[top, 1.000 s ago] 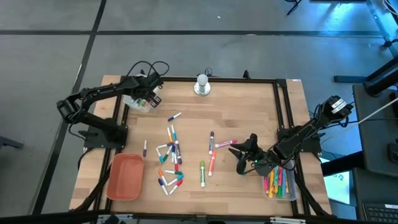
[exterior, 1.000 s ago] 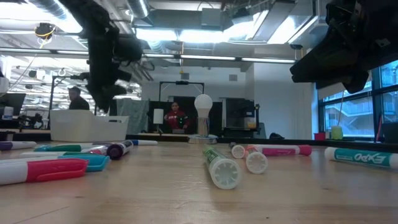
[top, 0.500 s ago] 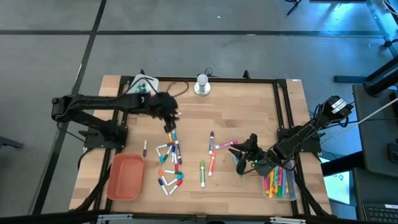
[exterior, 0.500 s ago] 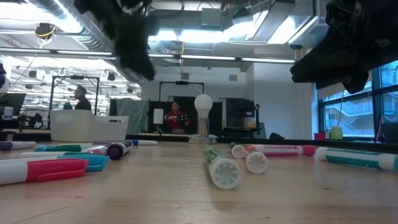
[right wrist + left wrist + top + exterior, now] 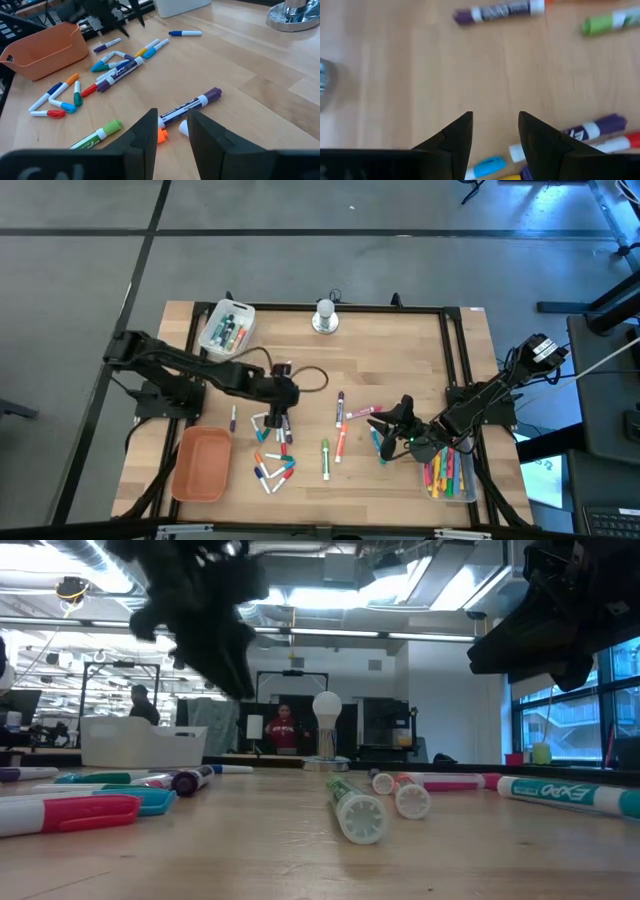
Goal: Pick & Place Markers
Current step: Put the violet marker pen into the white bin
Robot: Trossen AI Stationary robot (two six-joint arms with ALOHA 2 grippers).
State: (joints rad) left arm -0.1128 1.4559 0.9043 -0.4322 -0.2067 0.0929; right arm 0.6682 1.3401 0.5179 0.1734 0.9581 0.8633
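left gripper (image 5: 283, 402) parted, empty — above markers (image 5: 275, 423) | right gripper (image 5: 385, 435) parted, empty

— What moved?

— The left pincer (image 5: 281, 402). A second ago it hung over the white tray (image 5: 226, 327); since then it has swung away and now sits over the cluster of markers (image 5: 273, 425), jaws apart, empty.

— Anything else?

— A teal marker (image 5: 565, 794) by the right pincer (image 5: 385, 430) shifted.

- Loose markers (image 5: 275, 425) are lying mid-table (image 5: 400, 350), between both arms.
- A tray (image 5: 201, 464) is sitting at their left (front corner).
- A bin (image 5: 225, 327) is sitting behind, holding markers.
- Another bin (image 5: 449, 476) is sitting right.
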